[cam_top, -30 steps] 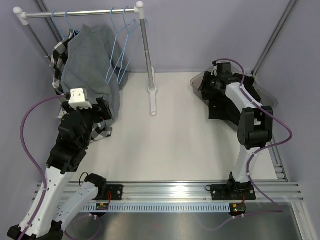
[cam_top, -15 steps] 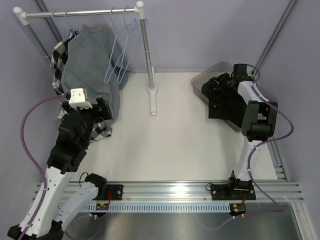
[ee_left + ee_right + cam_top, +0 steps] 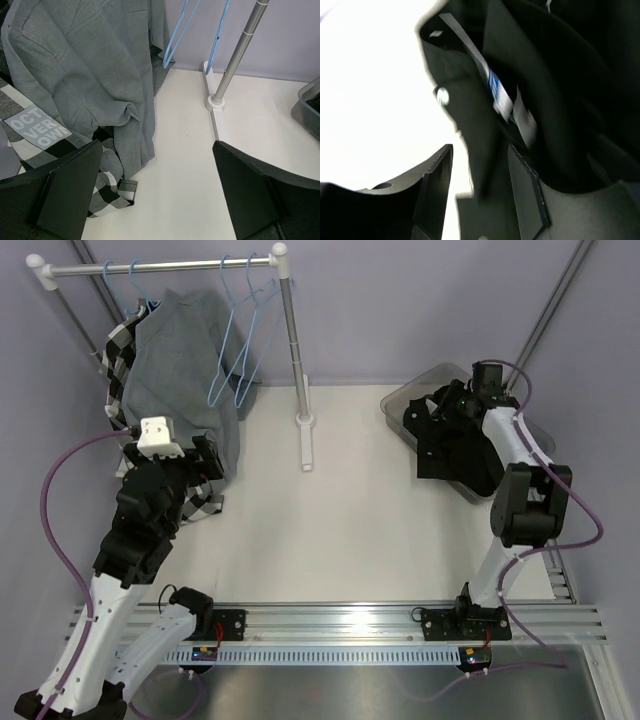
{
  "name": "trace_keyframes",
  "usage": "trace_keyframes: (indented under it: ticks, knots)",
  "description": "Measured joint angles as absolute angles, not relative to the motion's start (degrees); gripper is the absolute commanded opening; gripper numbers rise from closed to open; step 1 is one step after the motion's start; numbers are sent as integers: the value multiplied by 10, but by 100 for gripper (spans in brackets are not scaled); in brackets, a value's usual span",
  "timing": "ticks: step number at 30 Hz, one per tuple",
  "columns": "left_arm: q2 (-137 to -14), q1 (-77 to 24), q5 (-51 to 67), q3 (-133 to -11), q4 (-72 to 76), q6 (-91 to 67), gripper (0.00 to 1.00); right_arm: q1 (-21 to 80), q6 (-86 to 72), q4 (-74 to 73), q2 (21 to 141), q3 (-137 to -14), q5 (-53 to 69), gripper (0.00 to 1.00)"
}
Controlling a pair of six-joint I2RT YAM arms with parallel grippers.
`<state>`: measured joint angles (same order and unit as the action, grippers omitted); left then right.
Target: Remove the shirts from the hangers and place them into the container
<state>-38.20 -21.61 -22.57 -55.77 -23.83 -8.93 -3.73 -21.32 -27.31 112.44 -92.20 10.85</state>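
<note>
- Clear, grey-tinted plastic tub point(image 3: 393, 405): upright near the table's far right corner, set askew to the edges.
- Black shirts point(image 3: 455, 445): crumpled into one dark heap inside the tub, cloth spilling over its near wall. White label point(image 3: 500, 95) with blue print showing among the folds.
- Two light-blue wire hangers point(image 3: 240, 340): bare, hooked side by side at the rail's right end, hanging down.
</note>
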Motion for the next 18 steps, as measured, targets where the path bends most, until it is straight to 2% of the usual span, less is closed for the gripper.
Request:
trace_keyframes:
  ticks: [9,13,18]
  knots:
    - [-376,-216,-226,-558,-238,-89,99,14,-250,-161,780,-672,89,62]
    - [-375,-216,-225,-557,-238,-89,99,18,-293,-101,715,-513,88,62]
    - [-375,-216,-225,-558,-238,-89,99,18,-336,-79,691,-353,86,62]
